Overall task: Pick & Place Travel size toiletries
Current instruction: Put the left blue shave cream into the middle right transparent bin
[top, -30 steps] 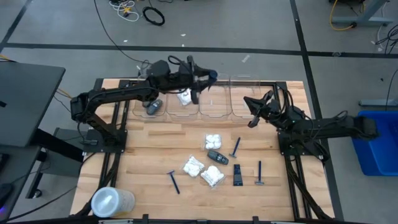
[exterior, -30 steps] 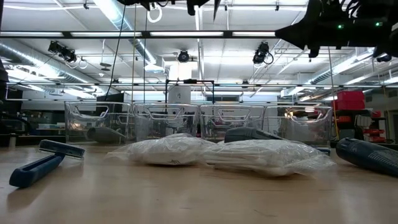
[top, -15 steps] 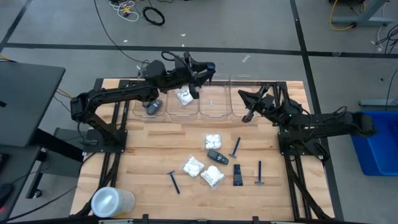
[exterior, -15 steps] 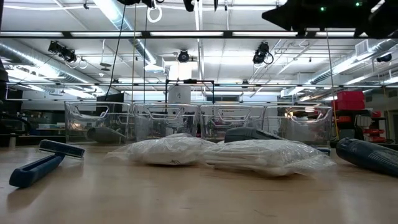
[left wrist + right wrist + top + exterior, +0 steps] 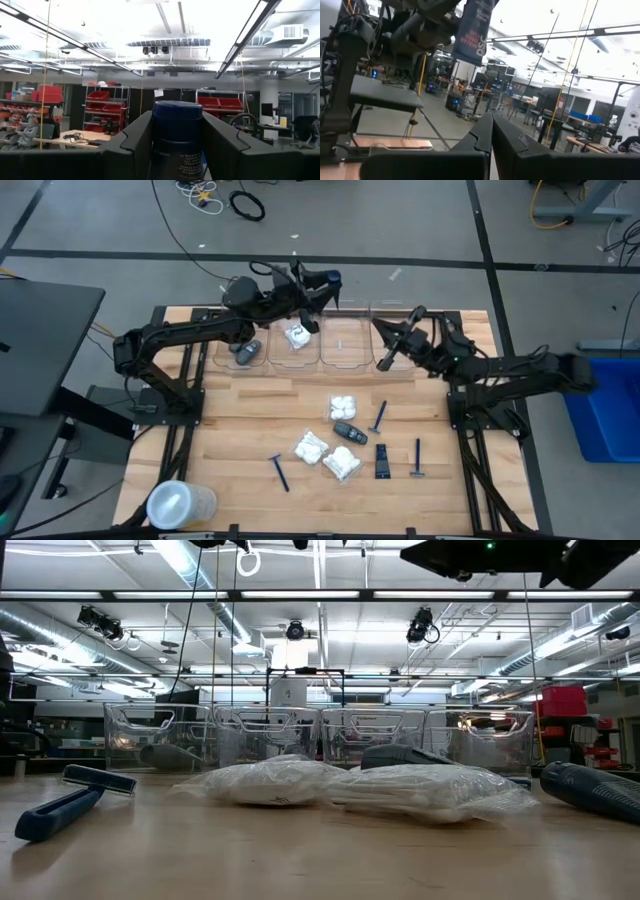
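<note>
- My left tool (image 5: 322, 288) is raised above the row of clear bins (image 5: 345, 352) at the table's (image 5: 240, 420) far edge, clamped on a dark blue tube (image 5: 177, 137) that stands upright between its fingers (image 5: 136, 140).
- My right tool (image 5: 382, 340) hangs over the bins further right, fingers pressed together, holding nothing.
- 1 bin holds a white packet (image 5: 296, 337), another a grey case (image 5: 246, 353).
- On the table lie more packets (image 5: 311, 447), 3 blue razors (image 5: 279, 471), a dark case (image 5: 349, 431) and a black tube (image 5: 382, 460).
</note>
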You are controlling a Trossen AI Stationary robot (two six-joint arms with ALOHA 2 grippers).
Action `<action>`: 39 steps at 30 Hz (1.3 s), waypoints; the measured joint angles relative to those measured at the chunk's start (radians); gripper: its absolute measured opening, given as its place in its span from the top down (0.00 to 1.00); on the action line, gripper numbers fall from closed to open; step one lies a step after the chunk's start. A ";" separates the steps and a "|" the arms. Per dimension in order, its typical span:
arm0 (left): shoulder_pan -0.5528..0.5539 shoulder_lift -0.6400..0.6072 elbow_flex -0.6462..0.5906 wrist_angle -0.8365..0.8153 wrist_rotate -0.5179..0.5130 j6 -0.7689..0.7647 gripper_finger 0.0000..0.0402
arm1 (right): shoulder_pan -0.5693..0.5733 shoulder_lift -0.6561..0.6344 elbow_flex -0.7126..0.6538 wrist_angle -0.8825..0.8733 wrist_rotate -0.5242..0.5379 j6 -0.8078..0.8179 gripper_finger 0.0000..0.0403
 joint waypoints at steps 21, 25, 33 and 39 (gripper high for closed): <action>0.000 0.000 0.000 -0.048 -0.128 0.235 0.62 | -0.042 0.213 0.200 -0.010 0.038 0.083 0.67; 0.000 0.000 0.000 -0.090 -0.131 0.300 0.62 | -0.061 0.223 0.230 -0.061 0.037 0.158 0.58; 0.000 0.000 0.000 -0.174 -0.131 0.390 0.62 | -0.099 0.223 0.252 -0.157 0.037 0.297 0.45; 0.000 0.000 0.000 -0.188 -0.131 0.419 0.62 | -0.105 0.223 0.252 -0.176 0.027 0.322 0.42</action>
